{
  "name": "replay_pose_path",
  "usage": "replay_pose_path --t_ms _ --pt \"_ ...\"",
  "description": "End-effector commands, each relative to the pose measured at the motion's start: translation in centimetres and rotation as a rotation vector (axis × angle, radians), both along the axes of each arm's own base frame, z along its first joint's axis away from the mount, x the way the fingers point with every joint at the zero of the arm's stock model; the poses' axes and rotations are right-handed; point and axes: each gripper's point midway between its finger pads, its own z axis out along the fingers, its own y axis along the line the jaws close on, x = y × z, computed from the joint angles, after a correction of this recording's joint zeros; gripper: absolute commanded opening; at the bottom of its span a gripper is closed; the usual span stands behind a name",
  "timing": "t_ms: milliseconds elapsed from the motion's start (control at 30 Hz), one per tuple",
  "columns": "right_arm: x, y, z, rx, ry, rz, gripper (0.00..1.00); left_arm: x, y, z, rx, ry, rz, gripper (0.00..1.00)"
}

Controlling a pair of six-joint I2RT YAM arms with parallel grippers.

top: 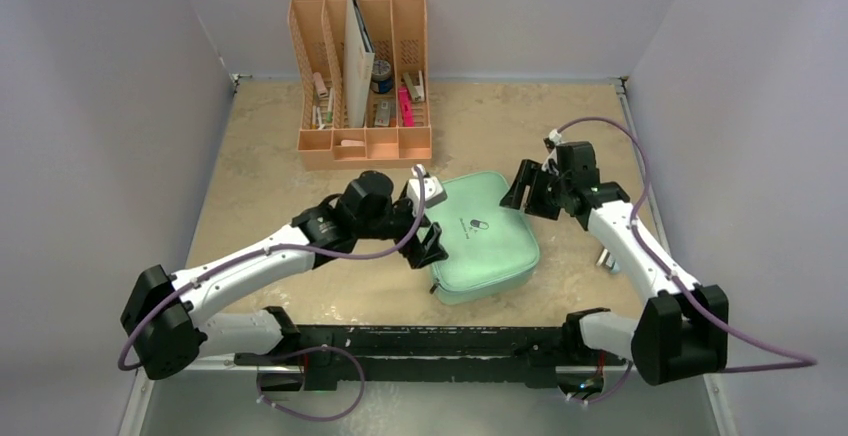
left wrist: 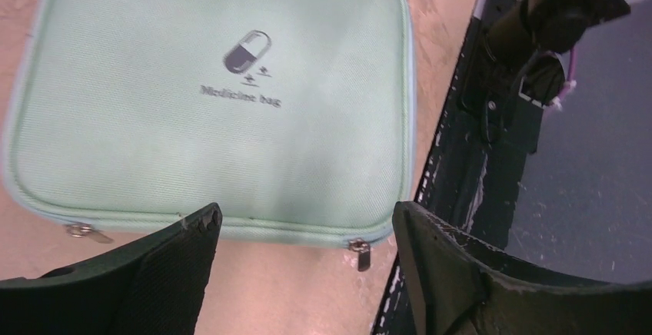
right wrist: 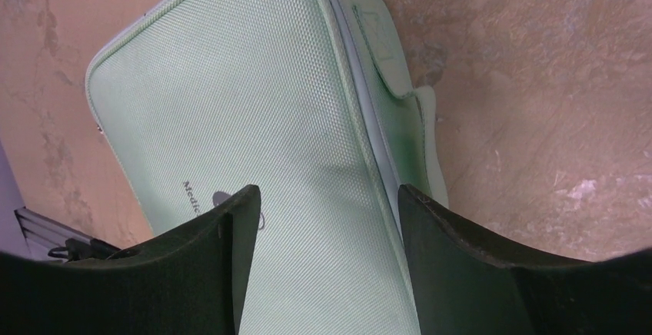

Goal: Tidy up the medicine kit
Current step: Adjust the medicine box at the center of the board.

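closed medicine kit (top: 485, 246) lies flat, logo up.
long axis runs roughly far to near; left gripper (top: 430, 244) and right gripper (top: 520, 194) jaws both wide apart, empty.

Robot lab test cell. Plain pale grey walls (top: 100, 106) box in a mottled tan desk (top: 270, 156). White-and-black left robot arm (top: 240, 271) and right robot arm (top: 625, 241) are bolted to a black metal rail (top: 430, 341) at the near edge. Peach-orange slotted plastic organizer (top: 362, 146) at the back.
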Motion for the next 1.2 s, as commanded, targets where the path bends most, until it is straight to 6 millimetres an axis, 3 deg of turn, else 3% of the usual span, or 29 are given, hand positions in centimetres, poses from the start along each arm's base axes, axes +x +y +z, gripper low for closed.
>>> replay_pose_path --t_ms 0,100,167,333,700,800,900,1033,1167 --pt "2.2 1.2 1.2 0.014 -0.059 0.097 0.69 3.4 1.5 0.9 0.051 -0.001 0.097 0.82" --pt "2.8 2.3 0.4 0.044 -0.036 0.162 0.67 6.1 3.5 1.0 0.005 0.066 0.228 0.84" --pt "2.8 3.7 0.1 0.11 -0.013 0.211 0.6 7.7 5.1 1.0 0.004 0.089 0.346 0.85" --pt "3.0 6.5 -0.5 0.21 -0.001 0.269 0.5 10.0 10.0 -0.8 0.178 0.053 0.625 0.87" --pt "3.8 16.1 -0.8 0.187 0.018 0.502 0.51 6.8 15.5 -0.4 0.228 0.12 0.82 0.92" --pt "4.3 18.3 -0.5 0.161 0.019 0.541 0.54 6.4 16.5 -0.4 0.192 0.142 0.901 0.88" --pt "5.7 18.3 0.0 0.093 0.025 0.487 0.61 5.8 16.9 -0.2 0.177 0.183 0.948 0.84" --pt "7.0 16.2 2.1 -0.013 -0.012 0.367 0.71 5.2 16.6 -0.7 0.202 0.232 0.929 0.84" --pt "5.2 13.8 3.1 -0.039 -0.002 0.251 0.79 4.9 14.5 -0.7 0.18 0.24 0.793 0.85"
